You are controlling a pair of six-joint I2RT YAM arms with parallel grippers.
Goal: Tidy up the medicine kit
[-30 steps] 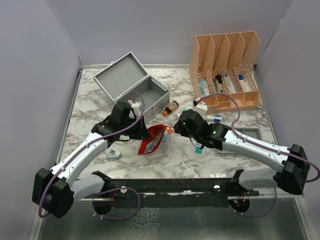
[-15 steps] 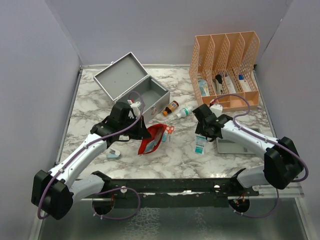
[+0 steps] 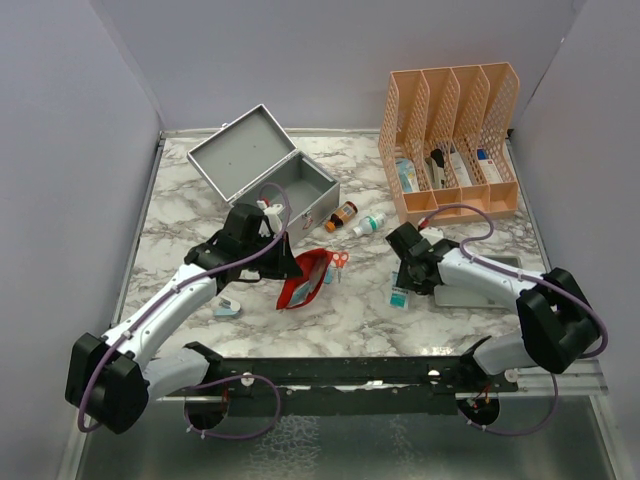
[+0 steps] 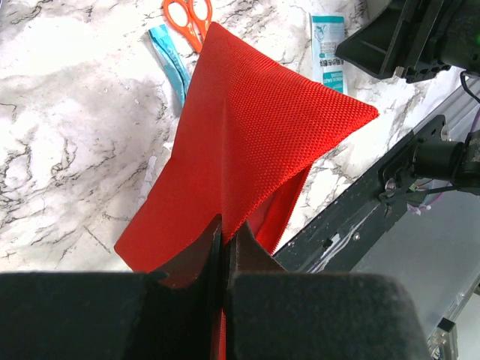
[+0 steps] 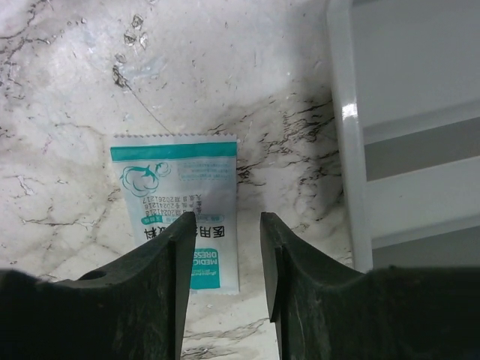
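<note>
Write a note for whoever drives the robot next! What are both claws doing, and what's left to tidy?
Left gripper: shut, pinching the red pouch.
Right gripper: open, holding nothing, above the dressing packet beside the grey tray.
Medicine kit: lid open, far left of the table.
Done: kit opened, pouch gripped.
Left: packet, scissors, brown bottle and white bottle lie loose on the table.

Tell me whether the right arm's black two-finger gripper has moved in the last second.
Yes. The right gripper swung right, away from the red fabric pouch, and now hangs over the teal-and-white sachet.
</note>
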